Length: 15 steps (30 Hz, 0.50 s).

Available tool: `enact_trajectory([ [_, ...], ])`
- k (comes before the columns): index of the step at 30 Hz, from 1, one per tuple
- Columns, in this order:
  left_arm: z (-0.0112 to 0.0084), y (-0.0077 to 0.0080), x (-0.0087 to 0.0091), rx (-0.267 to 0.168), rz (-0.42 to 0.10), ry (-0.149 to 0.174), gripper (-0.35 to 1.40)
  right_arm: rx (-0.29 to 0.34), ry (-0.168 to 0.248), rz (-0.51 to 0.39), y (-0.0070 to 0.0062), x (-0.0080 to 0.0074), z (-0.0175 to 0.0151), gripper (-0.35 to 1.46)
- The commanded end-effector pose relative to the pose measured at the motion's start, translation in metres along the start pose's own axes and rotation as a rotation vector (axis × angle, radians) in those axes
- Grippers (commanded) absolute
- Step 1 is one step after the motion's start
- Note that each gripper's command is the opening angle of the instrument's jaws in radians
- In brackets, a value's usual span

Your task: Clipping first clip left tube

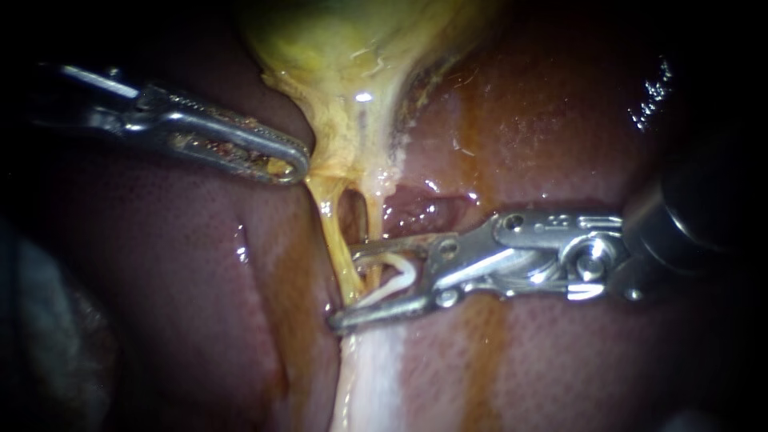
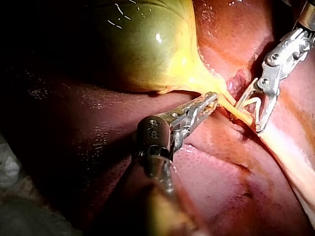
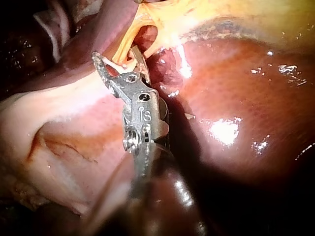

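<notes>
The yellow-green gallbladder (image 1: 344,56) narrows into two thin yellow tubes. My left instrument (image 1: 292,164) comes in from the left, its jaws shut on the edge of the gallbladder's neck (image 2: 197,81), which it holds off to the side. My right instrument (image 1: 352,284) holds a white clip (image 1: 396,276) in its spread jaws. The left tube (image 1: 338,248) runs between the jaws near their tips. The right tube (image 1: 374,220) passes behind the upper jaw. In the right wrist view the clip (image 3: 115,64) sits between the jaws (image 3: 117,58) against the tube.
Dark red liver (image 1: 184,264) lies all around and under both instruments. A pale band of tissue (image 1: 368,376) runs down from below the tubes. Something pale and cloth-like (image 2: 10,167) lies at the lower left edge, well below my left instrument's shaft.
</notes>
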State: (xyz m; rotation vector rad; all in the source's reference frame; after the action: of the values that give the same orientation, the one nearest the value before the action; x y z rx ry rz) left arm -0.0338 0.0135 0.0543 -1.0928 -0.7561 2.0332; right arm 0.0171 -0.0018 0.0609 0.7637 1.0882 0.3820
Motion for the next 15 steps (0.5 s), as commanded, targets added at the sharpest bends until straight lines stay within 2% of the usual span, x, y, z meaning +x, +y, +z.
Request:
enact_trajectory([
  [1,0.0000,0.0000,0.0000,0.000,0.000,0.000,-0.35,0.001,0.002,0.001,0.0000,0.0001,0.0002,0.44],
  [11,0.0001,0.0000,-0.0001,-0.002,0.000,-0.001,-0.35,0.004,0.006,0.000,0.0001,-0.0001,0.0022,0.44],
  [15,0.0001,0.0000,-0.0001,-0.002,0.001,-0.001,-0.35,0.015,0.005,-0.002,-0.0008,0.0002,0.0024,0.45],
])
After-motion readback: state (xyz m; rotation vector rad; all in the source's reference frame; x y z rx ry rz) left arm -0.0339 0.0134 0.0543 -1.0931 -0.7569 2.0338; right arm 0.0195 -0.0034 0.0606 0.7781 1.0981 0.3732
